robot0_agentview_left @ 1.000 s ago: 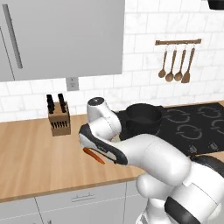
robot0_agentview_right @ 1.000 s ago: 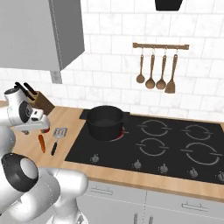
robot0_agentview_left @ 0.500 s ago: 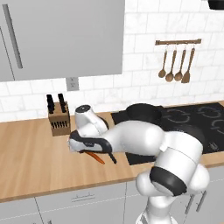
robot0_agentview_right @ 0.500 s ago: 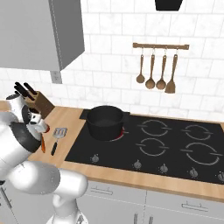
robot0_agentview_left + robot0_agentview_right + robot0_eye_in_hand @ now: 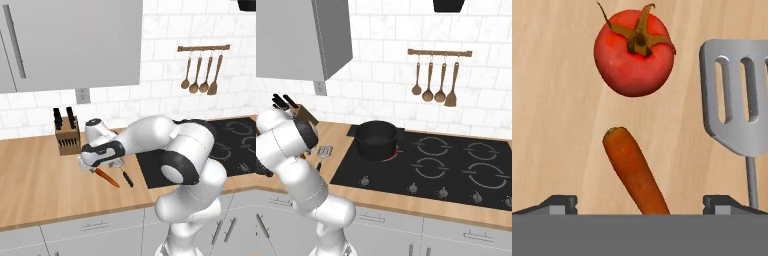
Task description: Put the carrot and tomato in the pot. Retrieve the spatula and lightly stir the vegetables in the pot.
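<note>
Hand view: released claw (image 5: pixel 640 205) straddles the slim carrot (image 5: pixel 634 170) lying on the wooden surface (image 5: pixel 557 125), tomato (image 5: pixel 633 52) just beyond. Carrot looks firm, light, likely rolls; pinch mid-length.

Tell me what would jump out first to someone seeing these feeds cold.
In the hand view, the red tomato fills the top, the carrot lies just below it between the open gripper's fingertips, and the slotted spatula lies off to the right, all on the wooden counter. In the right base view, the black pot sits on the stovetop, with wooden spoons hanging on the tiled wall behind.
</note>
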{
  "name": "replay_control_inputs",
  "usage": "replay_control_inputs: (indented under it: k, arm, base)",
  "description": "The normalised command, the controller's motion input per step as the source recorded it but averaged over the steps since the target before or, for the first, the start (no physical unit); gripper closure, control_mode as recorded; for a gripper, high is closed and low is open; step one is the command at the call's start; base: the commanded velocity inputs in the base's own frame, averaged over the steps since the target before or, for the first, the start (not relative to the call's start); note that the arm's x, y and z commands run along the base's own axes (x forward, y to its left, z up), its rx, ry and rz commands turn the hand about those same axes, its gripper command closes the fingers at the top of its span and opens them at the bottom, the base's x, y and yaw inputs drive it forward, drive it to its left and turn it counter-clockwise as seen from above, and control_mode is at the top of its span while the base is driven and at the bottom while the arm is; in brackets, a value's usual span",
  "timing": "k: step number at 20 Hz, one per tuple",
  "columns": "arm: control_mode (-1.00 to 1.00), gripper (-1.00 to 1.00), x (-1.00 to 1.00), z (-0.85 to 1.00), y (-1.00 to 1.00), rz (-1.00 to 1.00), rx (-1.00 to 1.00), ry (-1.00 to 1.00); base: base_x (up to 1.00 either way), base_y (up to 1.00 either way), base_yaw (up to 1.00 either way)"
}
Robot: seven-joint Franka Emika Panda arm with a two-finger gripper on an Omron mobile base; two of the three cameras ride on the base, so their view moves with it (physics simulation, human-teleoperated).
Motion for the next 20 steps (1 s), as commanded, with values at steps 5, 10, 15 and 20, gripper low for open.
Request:
replay_control_inputs:
  k: [5,10,15,20]
  arm:
    - [-1.00,-1.00,0.21,-0.43,0.09,0.00,-0.05,0.08]
    - [-1.00,-1.00,0.01,-0.40,0.07,0.00,-0.09,0.03]
    - [-1.00,1.00,0.00,-0.19,0.01,0.00,-0.05,0.00]
    - [-1.00,1.00,-0.09,0.00,-0.07,0.00,0.00,0.00]
  base:
    - [0.00,0.00,0.00]
    - [0.00,0.00,0.00]
    - [0.00,0.00,0.00]
    - [0.00,0.00,0.00]
